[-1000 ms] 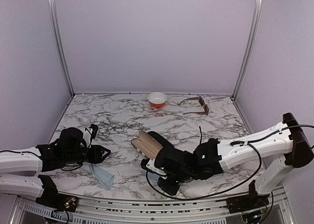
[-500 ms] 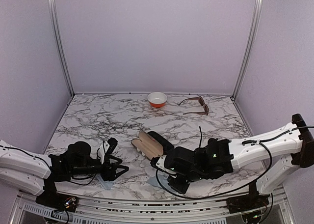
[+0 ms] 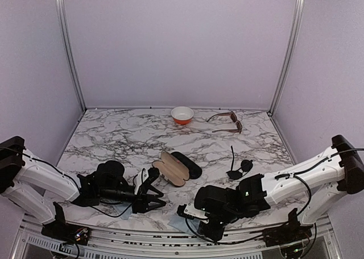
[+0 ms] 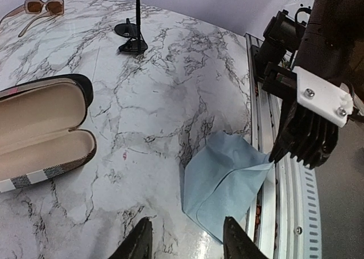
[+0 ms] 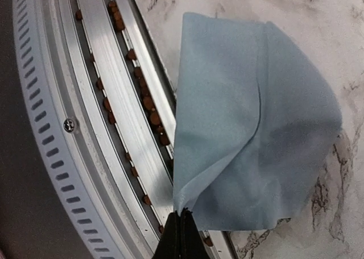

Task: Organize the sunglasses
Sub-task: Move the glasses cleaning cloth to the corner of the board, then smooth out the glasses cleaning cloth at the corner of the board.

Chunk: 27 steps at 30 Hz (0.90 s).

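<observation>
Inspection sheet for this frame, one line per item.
Surface: marble table, blue cloth at its near edge.
Job's things: black sunglasses and brown sunglasses, both lying outside the cases.
Clutter: open brown case, black case beside it, orange bowl.
Grippers: left gripper open, empty; right gripper shut on the cloth's corner.
Cables: black cables loop along both arms.
Surroundings: lavender walls, metal posts.
</observation>
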Each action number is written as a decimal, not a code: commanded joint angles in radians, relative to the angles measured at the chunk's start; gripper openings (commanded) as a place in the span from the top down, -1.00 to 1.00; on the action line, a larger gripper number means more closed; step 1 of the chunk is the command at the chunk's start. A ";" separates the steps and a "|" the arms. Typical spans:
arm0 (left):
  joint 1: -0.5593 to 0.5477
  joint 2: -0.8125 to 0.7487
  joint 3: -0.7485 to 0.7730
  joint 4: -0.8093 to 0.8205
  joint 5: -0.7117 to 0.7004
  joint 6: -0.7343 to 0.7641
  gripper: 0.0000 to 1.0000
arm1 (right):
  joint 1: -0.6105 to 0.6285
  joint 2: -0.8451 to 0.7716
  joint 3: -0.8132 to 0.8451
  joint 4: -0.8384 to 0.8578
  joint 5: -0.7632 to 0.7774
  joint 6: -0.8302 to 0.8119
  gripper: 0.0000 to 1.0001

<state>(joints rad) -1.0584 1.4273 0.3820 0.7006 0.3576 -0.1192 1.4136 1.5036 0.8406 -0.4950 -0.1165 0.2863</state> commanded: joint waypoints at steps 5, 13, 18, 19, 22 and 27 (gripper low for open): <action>-0.013 0.108 0.089 -0.032 0.175 0.123 0.35 | 0.014 0.033 -0.031 0.037 0.036 0.061 1.00; -0.048 0.191 0.163 -0.123 0.192 0.158 0.54 | 0.013 0.016 -0.034 0.028 0.083 0.069 1.00; -0.068 0.187 0.167 -0.205 0.149 0.178 0.69 | 0.014 0.014 -0.034 0.025 0.099 0.070 1.00; -0.071 0.194 0.172 -0.229 0.134 0.186 0.69 | 0.014 0.014 -0.034 0.024 0.102 0.070 1.00; -0.084 0.219 0.186 -0.254 0.105 0.196 0.66 | 0.014 0.013 -0.034 0.023 0.109 0.067 1.00; -0.107 0.271 0.233 -0.281 0.044 0.200 0.66 | 0.013 0.016 -0.035 0.027 0.112 0.069 1.00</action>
<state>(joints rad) -1.1484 1.6592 0.5697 0.4816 0.4568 0.0601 1.4220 1.5352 0.8013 -0.4793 -0.0242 0.3454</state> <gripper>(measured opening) 0.168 0.007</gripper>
